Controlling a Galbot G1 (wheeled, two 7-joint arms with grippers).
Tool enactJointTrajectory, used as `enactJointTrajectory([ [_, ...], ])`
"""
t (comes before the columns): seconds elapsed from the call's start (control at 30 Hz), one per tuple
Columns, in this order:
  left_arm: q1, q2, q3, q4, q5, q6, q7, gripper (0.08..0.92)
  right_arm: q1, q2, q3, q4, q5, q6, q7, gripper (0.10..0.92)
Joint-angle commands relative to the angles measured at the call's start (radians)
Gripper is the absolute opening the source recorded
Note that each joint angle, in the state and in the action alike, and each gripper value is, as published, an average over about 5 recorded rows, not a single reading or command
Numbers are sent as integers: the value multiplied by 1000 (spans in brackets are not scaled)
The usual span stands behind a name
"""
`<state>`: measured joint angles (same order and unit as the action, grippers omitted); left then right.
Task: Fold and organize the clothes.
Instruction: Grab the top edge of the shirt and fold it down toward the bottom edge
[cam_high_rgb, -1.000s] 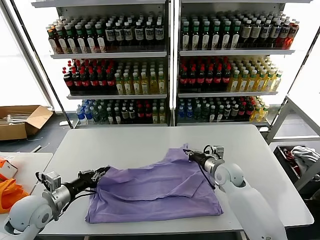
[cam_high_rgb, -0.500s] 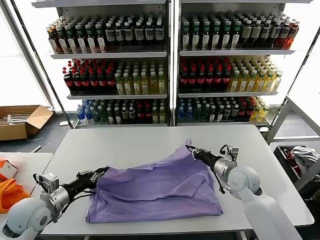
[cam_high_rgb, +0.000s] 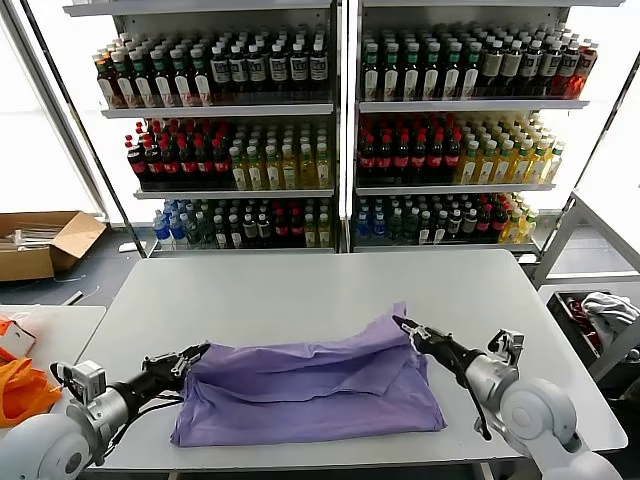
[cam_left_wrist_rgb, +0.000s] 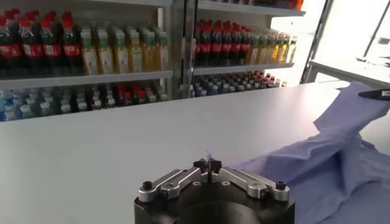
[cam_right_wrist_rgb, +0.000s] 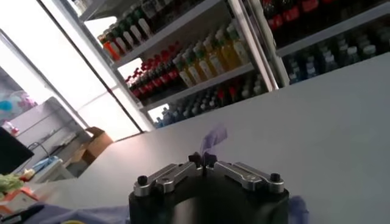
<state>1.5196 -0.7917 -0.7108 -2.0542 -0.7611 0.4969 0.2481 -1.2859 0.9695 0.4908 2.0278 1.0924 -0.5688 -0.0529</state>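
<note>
The lavender T-shirt (cam_high_rgb: 310, 390) lies on the white desk (cam_high_rgb: 300, 290), partly doubled over but loose and uneven. At its left edge, the left gripper (cam_high_rgb: 190, 357) has its fingers pinched on a corner. At the right, the right gripper (cam_high_rgb: 408, 328) pinches the far corner, lifted slightly. The fold looks about halfway; flattening and further folds remain.

T-shirt (cam_high_rgb: 310, 390) lies on the table's (cam_high_rgb: 280, 290) near half; shelves (cam_high_rgb: 340, 130) at twelve o'clock (box (cam_high_rgb: 40, 240) at ten).

Bright window backlight — glare behind shelves (cam_high_rgb: 340, 130), soft wrist-view blur.
</note>
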Motion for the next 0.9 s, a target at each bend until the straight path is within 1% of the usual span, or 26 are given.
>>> enactJointTrajectory([
  [0.03,144,-2,-84,-28,18,0,19,88,-233,-20,99,89,-32,6,-32,106],
  [0.17,193,5,-57,-7,65,-21,41,88,-287,-16,93,80,-111,13,-43,106],
  [0.3,213,2,-21,7,131,-36,39,94,-305,-12,81,80,-161,12,-23,106],
  [0.4,208,-4,-22,2,158,-41,34,136,-296,-6,84,87,-164,0,-4,112],
  [0.47,208,-1,-37,-5,159,-43,30,187,-286,-4,91,91,-174,-2,-1,140],
  [0.57,207,1,-72,-25,156,-41,13,274,-273,-1,106,95,-224,20,-9,219],
  [0.7,197,-17,-120,-63,136,-40,-49,387,-248,19,138,89,-356,121,-36,332],
  [0.8,198,-48,-138,-99,105,-43,-114,473,-228,43,168,74,-447,230,-55,419],
  [0.9,212,-98,-127,-143,82,-58,-179,560,-210,68,200,46,-520,347,-67,505],
])
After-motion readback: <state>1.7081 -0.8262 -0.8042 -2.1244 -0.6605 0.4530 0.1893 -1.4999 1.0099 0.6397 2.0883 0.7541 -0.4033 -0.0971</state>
